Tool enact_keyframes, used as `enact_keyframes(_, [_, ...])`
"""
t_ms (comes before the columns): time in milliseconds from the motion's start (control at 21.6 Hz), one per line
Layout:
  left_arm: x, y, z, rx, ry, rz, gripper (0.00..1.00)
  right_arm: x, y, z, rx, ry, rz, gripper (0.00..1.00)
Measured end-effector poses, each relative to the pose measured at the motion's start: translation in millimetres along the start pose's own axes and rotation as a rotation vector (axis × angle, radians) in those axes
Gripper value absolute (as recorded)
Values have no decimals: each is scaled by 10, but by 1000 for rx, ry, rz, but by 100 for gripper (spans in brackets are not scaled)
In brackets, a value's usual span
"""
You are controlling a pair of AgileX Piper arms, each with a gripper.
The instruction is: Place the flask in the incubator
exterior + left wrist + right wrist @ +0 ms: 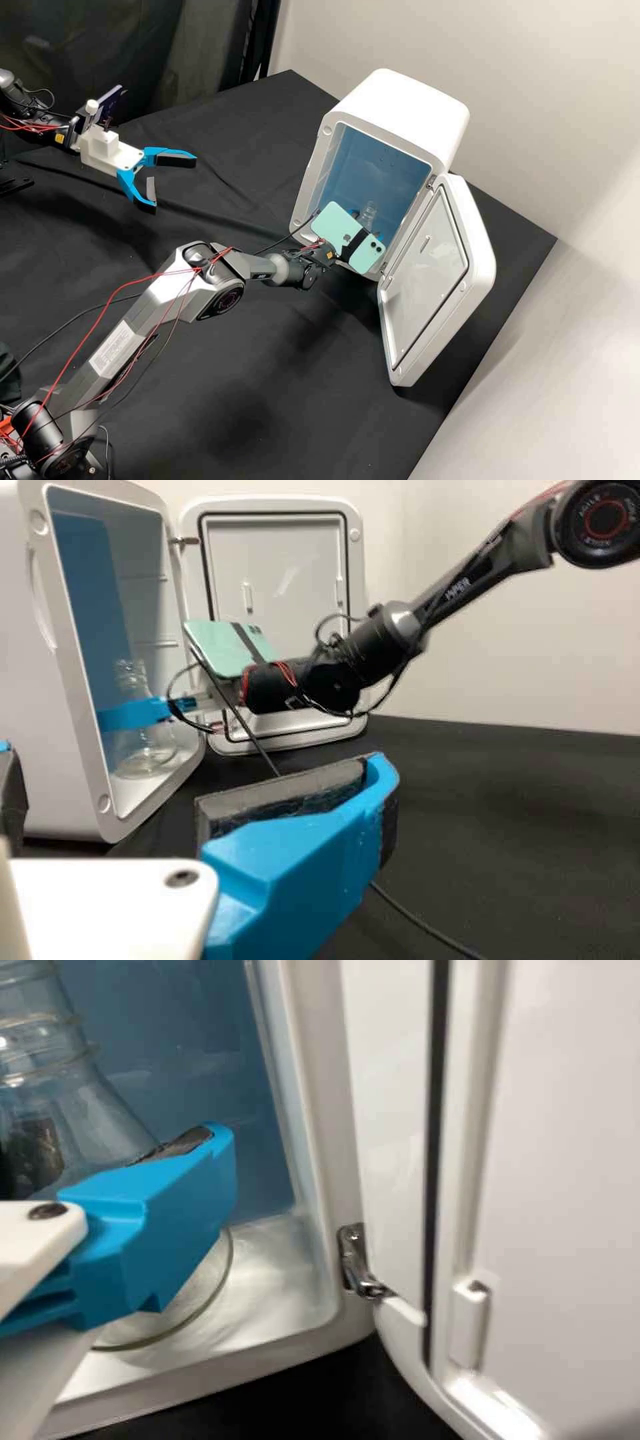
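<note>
The left end effector (167, 181) hangs over the desk (267, 373) with its fingers spread wide and nothing in them, well away from the work. The right end effector (128, 717) is inside the white box (400, 113), pinching the glass bottle (140, 755), which sits low, near the front edge. If it lets go too high or pulls out crooked, the bottle may tip and roll out. The arm could also bump the open door (433, 280).
</note>
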Motion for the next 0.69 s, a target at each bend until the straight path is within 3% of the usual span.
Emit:
enact_keyframes(139, [-2,-9,-3,2,5,-13,100,69,-27,-26,-6,14,-7,0])
enact_keyframes(277, [-10,16,25,9,-2,-9,100,137,-49,-22,-1,-1,-28,0])
enact_keyframes(555, [-6,34,108,16,-33,-3,100,169,-102,-74,20,5,-53,0])
enact_keyframes(693, [-9,46,131,20,-40,-1,100,173,-152,-112,16,12,-63,0])
